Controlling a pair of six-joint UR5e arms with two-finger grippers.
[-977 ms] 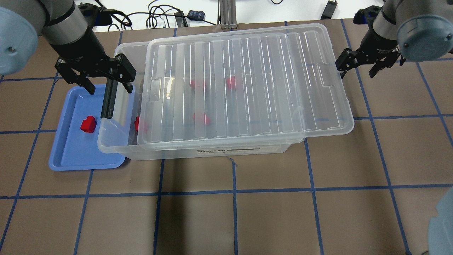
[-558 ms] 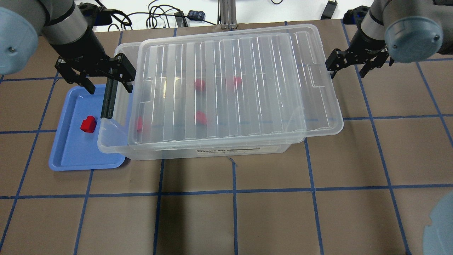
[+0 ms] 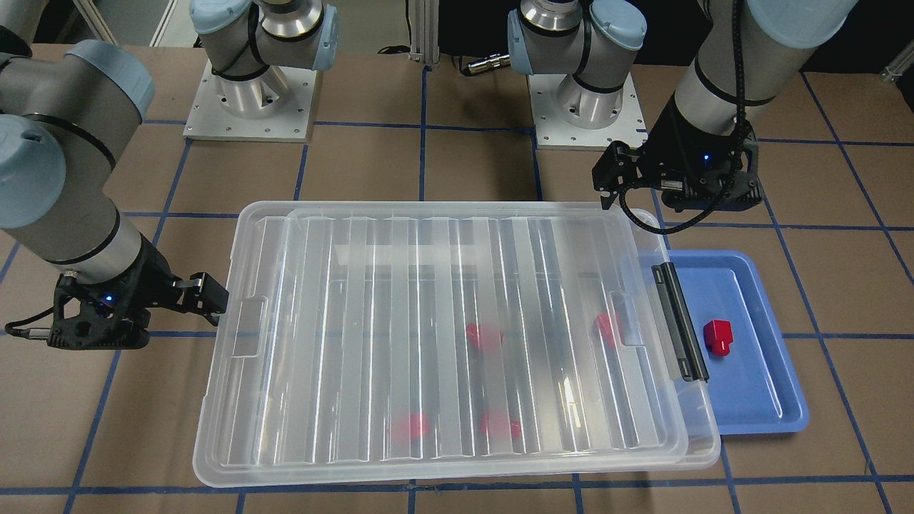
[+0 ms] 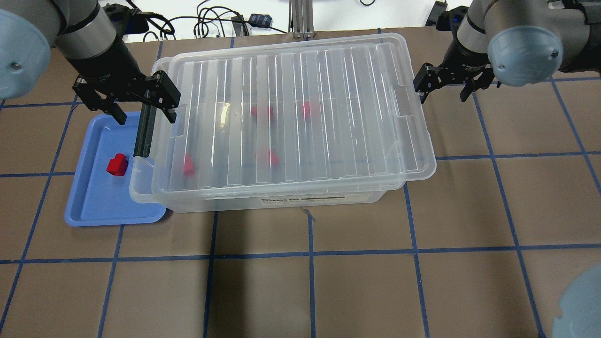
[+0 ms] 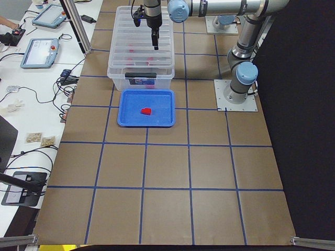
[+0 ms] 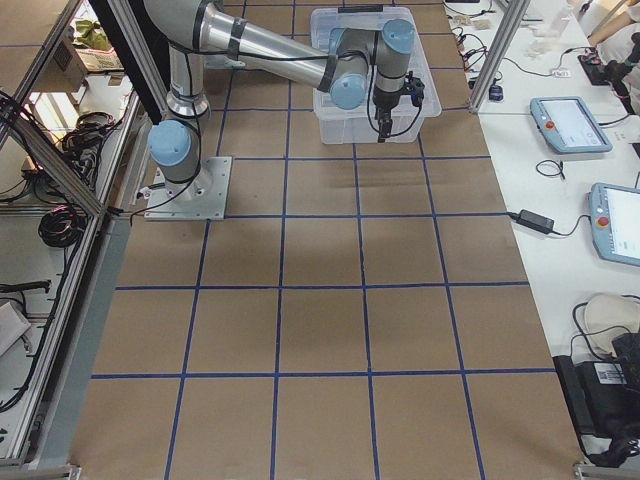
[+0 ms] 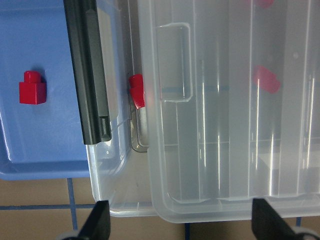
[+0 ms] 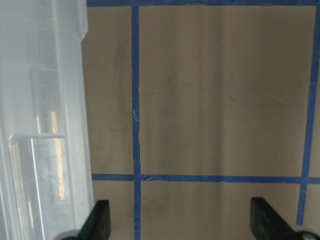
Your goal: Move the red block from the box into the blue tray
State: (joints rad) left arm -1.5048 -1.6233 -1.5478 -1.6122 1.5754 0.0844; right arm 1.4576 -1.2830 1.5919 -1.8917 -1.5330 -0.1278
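One red block (image 4: 117,165) lies in the blue tray (image 4: 94,206) left of the box (image 4: 281,199); it also shows in the front view (image 3: 717,337) and the left wrist view (image 7: 32,90). Several more red blocks (image 4: 262,111) show blurred through the ribbed lid (image 4: 328,70), which covers nearly all of the box. My left gripper (image 4: 144,115) is open and empty, above the box's left end and its black latch bar (image 4: 144,136). My right gripper (image 4: 442,91) is open and empty, with one finger against the lid's right end.
The box's left end overlaps the tray's right rim (image 3: 671,264). Cables and small devices (image 4: 211,21) lie on the white bench beyond the table's far edge. The two arm bases (image 3: 250,93) stand on the robot's side of the table.
The lid has slid to the left over the box, and my right gripper has moved left with it. My left arm and the block in the tray have not moved.
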